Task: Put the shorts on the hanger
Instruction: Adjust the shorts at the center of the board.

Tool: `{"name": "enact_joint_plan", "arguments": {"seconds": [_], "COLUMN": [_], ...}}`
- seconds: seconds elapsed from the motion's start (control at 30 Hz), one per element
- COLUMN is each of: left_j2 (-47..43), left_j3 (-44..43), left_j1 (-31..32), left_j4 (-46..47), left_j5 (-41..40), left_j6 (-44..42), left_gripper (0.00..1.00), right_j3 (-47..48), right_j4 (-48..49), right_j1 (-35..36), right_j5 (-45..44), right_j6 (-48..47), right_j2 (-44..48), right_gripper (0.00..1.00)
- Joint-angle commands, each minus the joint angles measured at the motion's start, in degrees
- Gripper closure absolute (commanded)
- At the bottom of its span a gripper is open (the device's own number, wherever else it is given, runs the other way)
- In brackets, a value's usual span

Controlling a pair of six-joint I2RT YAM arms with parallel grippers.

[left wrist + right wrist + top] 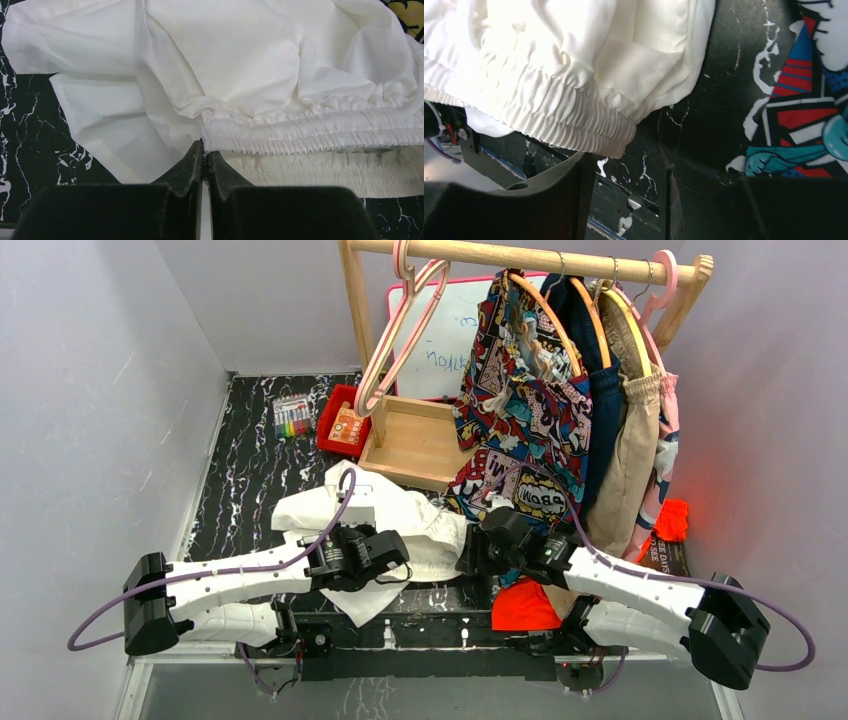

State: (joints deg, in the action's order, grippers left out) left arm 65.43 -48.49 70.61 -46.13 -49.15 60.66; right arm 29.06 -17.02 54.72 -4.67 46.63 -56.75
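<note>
The white shorts (395, 515) lie crumpled on the black marble table, waistband towards the arms. In the left wrist view the gathered waistband (310, 132) runs to the right from my left gripper (204, 152). That gripper is shut, its tips pinching the waistband's left corner, with the cloth caught between them. My left gripper also shows in the top view (398, 554). My right gripper (629, 167) is open and empty, just below the waistband's right end (594, 132); it also shows in the top view (470, 552). The pale hanger (392, 345) hangs on the wooden rail at the left.
The rail (520, 255) holds a comic-print garment (520, 410), dark and tan clothes (630, 460) and a bright pink hanger (665, 275). A wooden tray (415, 440), a red bin (340, 420) and markers (292, 418) sit behind the shorts. An orange cloth (525, 608) lies under the right arm.
</note>
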Motion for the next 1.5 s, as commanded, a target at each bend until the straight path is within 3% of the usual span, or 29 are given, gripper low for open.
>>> {"name": "enact_joint_plan", "arguments": {"seconds": [0.0, 0.13, 0.27, 0.47, 0.6, 0.7, 1.0, 1.27, 1.47], "left_j2": [-1.7, -4.0, -7.2, -14.6, -19.3, -21.4, -18.1, -11.8, -11.8], "left_j3": [-2.4, -3.1, -5.3, -17.3, -25.3, -28.7, -35.1, -47.0, -37.1], "left_j1": [-0.3, -0.3, -0.3, -0.3, -0.2, -0.3, -0.2, -0.2, -0.3], "left_j4": [-3.8, -5.3, -7.4, -8.8, -1.5, 4.2, 8.2, 16.9, 15.0], "left_j5": [-4.0, -4.6, -5.6, -8.0, -8.4, -7.7, -8.9, -5.5, -0.5], "left_j6": [2.6, 3.0, 2.3, -8.2, -20.0, -26.9, -37.1, -50.5, -46.5], "left_gripper": [1.00, 1.00, 1.00, 1.00, 1.00, 1.00, 1.00, 1.00, 1.00], "right_j3": [1.0, 3.1, 8.7, 26.3, 38.3, 42.3, 39.4, 51.8, 36.3], "right_j4": [6.4, 7.9, 5.1, -2.6, -7.4, -8.5, -9.9, -10.3, -4.9], "right_j1": [-0.3, -0.3, -0.3, -0.4, -0.3, -0.3, -0.3, -0.3, -0.4], "right_j5": [0.4, -1.7, -8.4, -15.6, -15.7, -13.1, -4.1, 3.5, 14.4], "right_j6": [1.6, 0.4, -5.4, -21.8, -27.0, -27.3, -25.6, -29.3, -27.5], "right_j2": [-3.1, -6.1, -5.4, 1.4, 1.6, 1.4, 1.9, 0.6, 5.8], "right_gripper": [0.52, 0.69, 1.00, 1.00, 1.00, 1.00, 1.00, 1.00, 1.00]}}
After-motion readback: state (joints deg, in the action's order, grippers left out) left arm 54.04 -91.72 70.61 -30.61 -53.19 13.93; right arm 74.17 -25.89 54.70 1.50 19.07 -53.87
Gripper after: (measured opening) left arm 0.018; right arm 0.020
